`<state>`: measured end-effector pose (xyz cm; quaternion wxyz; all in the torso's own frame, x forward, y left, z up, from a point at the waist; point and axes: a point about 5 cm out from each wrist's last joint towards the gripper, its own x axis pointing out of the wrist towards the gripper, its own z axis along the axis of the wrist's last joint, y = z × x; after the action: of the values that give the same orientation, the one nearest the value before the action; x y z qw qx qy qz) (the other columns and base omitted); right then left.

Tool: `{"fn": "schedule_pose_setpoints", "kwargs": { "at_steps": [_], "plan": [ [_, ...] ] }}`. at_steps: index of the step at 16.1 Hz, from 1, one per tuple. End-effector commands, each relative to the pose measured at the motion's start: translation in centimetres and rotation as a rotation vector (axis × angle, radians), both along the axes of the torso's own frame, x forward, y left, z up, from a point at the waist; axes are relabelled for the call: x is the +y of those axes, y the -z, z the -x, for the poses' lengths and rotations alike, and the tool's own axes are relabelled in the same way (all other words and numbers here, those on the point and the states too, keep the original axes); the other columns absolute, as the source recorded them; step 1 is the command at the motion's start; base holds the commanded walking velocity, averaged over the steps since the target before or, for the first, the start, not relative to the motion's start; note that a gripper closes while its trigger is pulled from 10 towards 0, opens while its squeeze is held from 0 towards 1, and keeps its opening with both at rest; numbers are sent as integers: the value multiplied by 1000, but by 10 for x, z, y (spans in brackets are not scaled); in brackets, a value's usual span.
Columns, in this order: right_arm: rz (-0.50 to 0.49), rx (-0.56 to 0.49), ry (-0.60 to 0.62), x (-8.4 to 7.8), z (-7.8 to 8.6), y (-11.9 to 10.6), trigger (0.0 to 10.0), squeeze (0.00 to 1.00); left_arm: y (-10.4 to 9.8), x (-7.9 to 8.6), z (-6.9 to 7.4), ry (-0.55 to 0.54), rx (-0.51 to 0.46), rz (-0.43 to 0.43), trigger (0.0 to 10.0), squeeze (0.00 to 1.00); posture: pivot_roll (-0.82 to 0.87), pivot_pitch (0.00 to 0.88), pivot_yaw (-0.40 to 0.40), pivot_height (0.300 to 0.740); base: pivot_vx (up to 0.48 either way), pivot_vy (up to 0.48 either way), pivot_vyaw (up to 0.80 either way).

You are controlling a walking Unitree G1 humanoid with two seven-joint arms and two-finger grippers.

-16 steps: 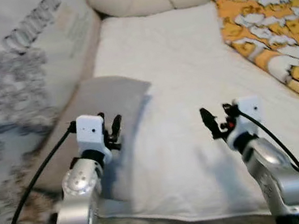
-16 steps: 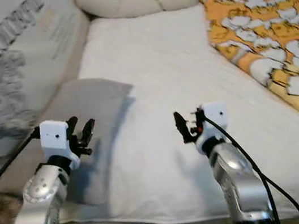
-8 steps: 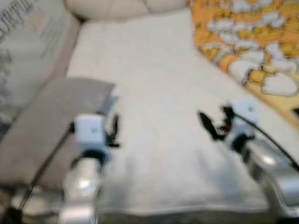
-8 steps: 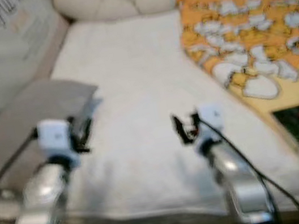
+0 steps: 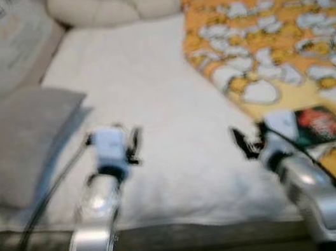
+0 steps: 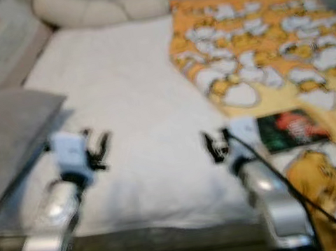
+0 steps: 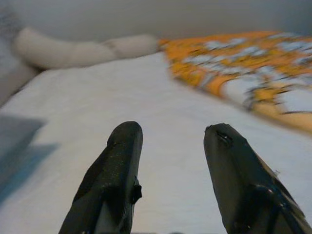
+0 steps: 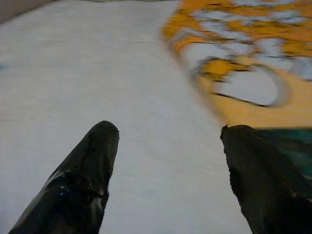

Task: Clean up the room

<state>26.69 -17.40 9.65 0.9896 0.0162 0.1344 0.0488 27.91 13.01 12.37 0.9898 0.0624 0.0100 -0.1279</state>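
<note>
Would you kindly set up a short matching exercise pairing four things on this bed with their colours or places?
Things:
1. pillow
2. blanket
3. book
4. bolster

Descriptions:
A. cream, lying across the head of the bed
B. grey, at the bed's left edge
C. dark cover, lying on the blanket near the right gripper
D. orange with white shapes, spread over the bed's right side

Pairs: 1-B, 2-D, 3-C, 4-A
</note>
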Motion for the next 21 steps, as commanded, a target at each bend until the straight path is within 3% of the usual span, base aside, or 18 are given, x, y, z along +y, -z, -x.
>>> {"fn": "schedule_pose_setpoints", "kwargs": {
  "at_steps": [1, 6, 9, 13, 16, 18, 21],
  "plan": [
    [-2, -8, -7, 4, -2, -3, 10000, 0, -4, 8, -3, -24, -16, -20, 10000, 0, -38, 0, 6, 740, 0, -480, 0],
    [9, 3, 9, 3, -2, -1, 10000, 0, -4, 9, -6, -22, -12, -26, 10000, 0, -46, 0, 17, 740, 0, -480, 0],
    [13, 14, 12, 3, 0, 1, 10000, 0, -3, 11, -6, -37, 14, 26, 10000, 0, -52, 0, 23, 740, 0, 0, 0],
    [23, 16, -18, 7, 0, 0, 10000, 0, -2, 12, -6, 2, 15, 21, 10000, 0, -52, 0, 24, 740, 0, 0, 0],
    [6, 9, -42, 10, -2, -2, 10000, 0, -2, 13, -4, 7, 15, 35, 10000, 0, -44, 0, 16, 740, 309, 0, 0],
    [71, 1, -119, 19, -4, -2, 10000, 0, -2, 14, -2, 8, 16, 41, 10000, 0, -38, 0, 12, 740, 411, 0, 0],
    [62, 1, -165, 28, -4, -3, 10000, 0, -2, 15, 0, 5, 19, 40, 10000, 0, -28, 0, 5, 740, 417, 0, 800]
  ]
}}
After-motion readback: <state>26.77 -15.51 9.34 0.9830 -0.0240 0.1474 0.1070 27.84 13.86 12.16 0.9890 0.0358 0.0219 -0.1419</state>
